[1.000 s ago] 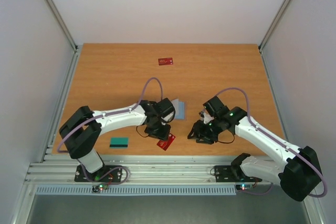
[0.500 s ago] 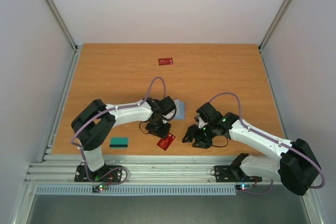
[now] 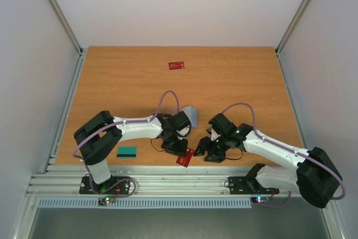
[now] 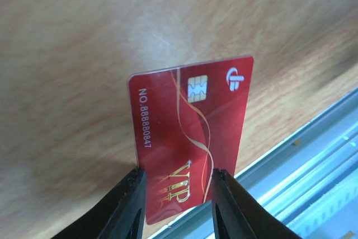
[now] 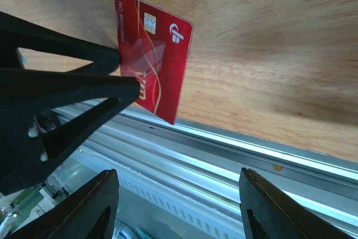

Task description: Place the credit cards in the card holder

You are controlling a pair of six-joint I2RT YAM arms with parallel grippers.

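**Item 1. Near red card** (image 4: pixel 190 127): one. Chip and logo end is free and points away from the left wrist. The "VIP" end is pressed against the table and slid along by the fingers of the left pincer (image 4: pixel 176 186). The card sits at the near edge of the table (image 3: pixel 235 82), with one corner jutting over the metal rail (image 5: pixel 224 149).

**Item 2. Right pincer** (image 5: pixel 178 177): one. Its fingers stand wide apart with nothing between them. It is just beside the pressed card, not touching it.

**Handling note (judgement).** The step in hand looks like securing this card for insertion.
- Keep the fingers square on the short end.
- Leave the chip end bare, so that edge can lead into the sleeve.
- If the right pincer takes a share, it should close on the long edges, clear of the left fingers.
- A thin card pressed at one end can pivot or slip.

**Item 3. Card holder** (image 3: pixel 193 117): one. Its light blue face shows, lying on the table just behind the left wrist and partly hidden by it.

**Item 4. Far red card** (image 3: pixel 177 65): one, flat on the table, well apart at the far side.

**Item 5. Teal card** (image 3: pixel 127 151): one, flat near the left arm's base.

**Count:** three cards, none yet in the holder.
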